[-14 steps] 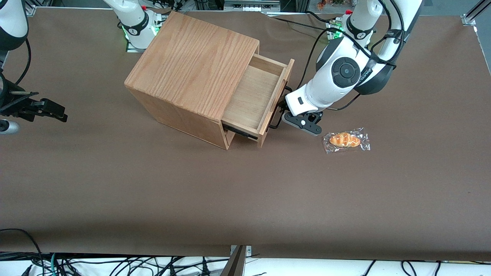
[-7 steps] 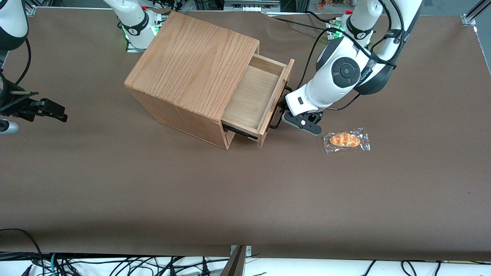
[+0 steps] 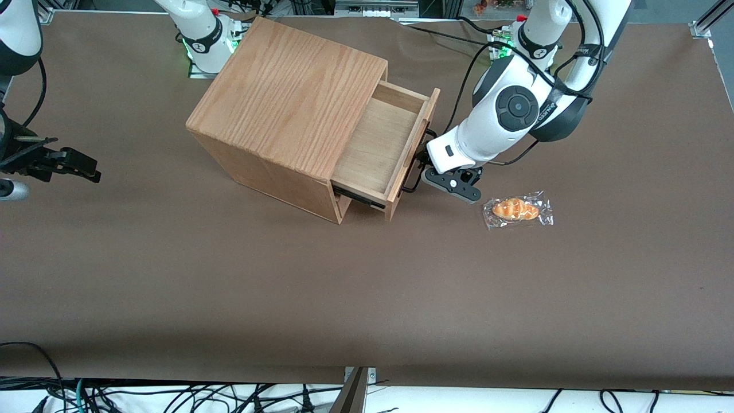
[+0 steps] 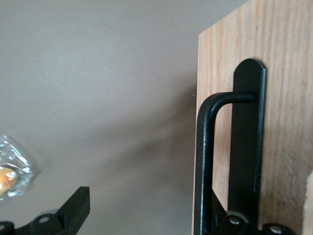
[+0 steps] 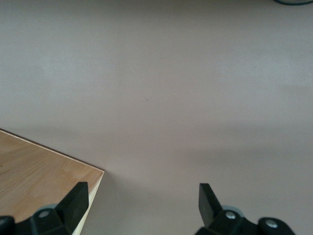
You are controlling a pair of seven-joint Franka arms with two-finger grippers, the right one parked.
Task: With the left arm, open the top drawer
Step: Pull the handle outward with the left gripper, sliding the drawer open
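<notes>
The top drawer (image 3: 375,146) stands pulled well out of the oak box (image 3: 287,86), and its pale plank floor shows. Its front panel (image 4: 288,98) carries a thin black wire handle (image 3: 409,182) (image 4: 204,156) on a black plate. My left arm (image 3: 504,123) reaches down in front of the drawer. Its gripper (image 3: 418,171) (image 4: 142,198) is open right at the handle. One fingertip (image 4: 76,203) hangs free over the table. The other finger is hidden against the handle wire, so I cannot tell whether it touches.
A wrapped orange bread roll (image 3: 518,209) (image 4: 9,177) lies on the brown table cover (image 3: 367,287), close to the gripper and nearer the front camera. The arm bases and cables (image 3: 504,46) stand at the table's back edge.
</notes>
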